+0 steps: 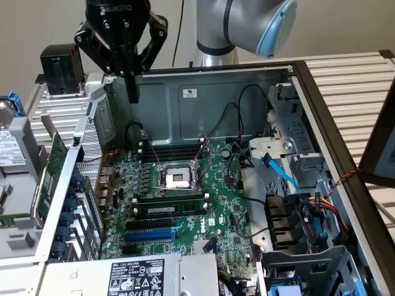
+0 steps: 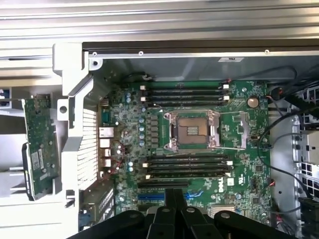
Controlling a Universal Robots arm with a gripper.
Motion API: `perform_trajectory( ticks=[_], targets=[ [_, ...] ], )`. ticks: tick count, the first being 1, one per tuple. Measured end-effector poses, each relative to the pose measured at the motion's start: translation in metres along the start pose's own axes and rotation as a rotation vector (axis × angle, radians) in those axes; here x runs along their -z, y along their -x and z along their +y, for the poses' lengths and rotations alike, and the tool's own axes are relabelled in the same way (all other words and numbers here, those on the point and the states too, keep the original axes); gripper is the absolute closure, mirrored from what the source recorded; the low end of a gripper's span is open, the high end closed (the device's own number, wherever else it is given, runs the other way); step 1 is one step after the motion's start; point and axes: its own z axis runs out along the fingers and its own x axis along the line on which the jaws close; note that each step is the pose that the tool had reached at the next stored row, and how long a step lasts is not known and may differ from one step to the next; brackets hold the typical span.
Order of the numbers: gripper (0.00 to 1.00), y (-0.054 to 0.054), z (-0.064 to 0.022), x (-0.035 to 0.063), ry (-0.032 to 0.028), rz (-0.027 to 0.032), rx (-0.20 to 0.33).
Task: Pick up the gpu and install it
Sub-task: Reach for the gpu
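My hand point(image 1: 133, 97) is pressed shut on nothing, hanging over the motherboard point(image 1: 225, 203) inside the case point(image 1: 185, 117). The gpu point(image 1: 54, 169) stands on edge just outside the case's vented wall, untouched. So I'm at the pick-up stage, I reckon. Grabbing it calls for fingers point(image 2: 170, 199) spread over its top edge.
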Motion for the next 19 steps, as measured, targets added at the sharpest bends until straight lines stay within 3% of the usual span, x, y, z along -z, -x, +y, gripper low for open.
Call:
perform_trajectory(
  ticks=[19],
  targets=[
    [0.89, -0.086, -0.0061, 0.0028, 0.0004, -0.0031, 0.0]
  ],
)
